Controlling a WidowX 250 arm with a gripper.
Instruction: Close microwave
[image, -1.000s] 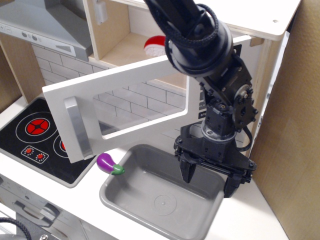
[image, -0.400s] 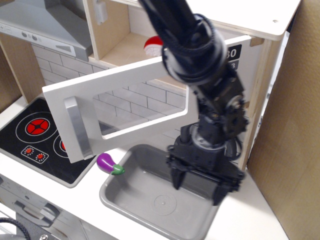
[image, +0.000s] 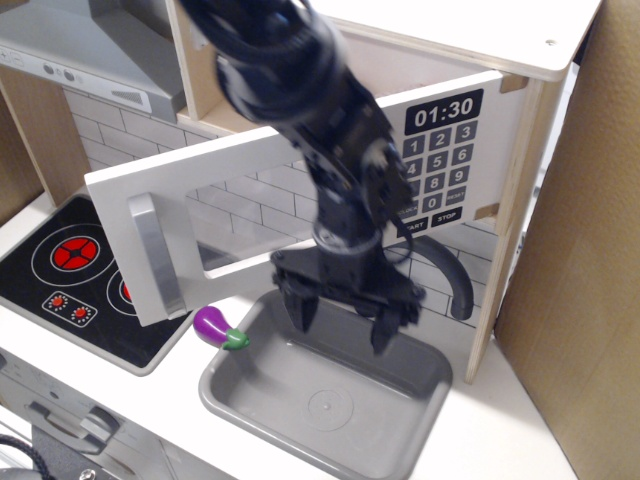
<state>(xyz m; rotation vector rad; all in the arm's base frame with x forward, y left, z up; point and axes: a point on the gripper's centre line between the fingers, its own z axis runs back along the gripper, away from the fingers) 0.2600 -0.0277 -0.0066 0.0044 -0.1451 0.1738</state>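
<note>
The single view looks down on a toy kitchen. The microwave sits in the light-wood cabinet at upper right, its black clock reading 01:30 above a grid of small number keys. Its white door is swung wide open toward the left and near side, hanging out over the counter, so the grey vertical bar handle ends up at the door's far-left edge, above the stove top. The door is a flat painted panel with a clear rectangular window through which printed white tiles show.

The gripper hangs on the black, cable-wrapped arm just below the door's lower edge and above the far rim of the grey sink basin. Its two dark fingers are spread apart and point downward, with nothing between them. It sits in front of the open panel, on the outer side, so I judge it is well placed for pushing the door shut: the push needs to come from the near, outer face, probably close to the handle where leverage is best.

The basin is smooth moulded plastic with rounded corners. A glossy purple toy eggplant lies on the counter touching the sink's left rim, under the door's lower corner. The slanted grey range hood fills the upper left.
</note>
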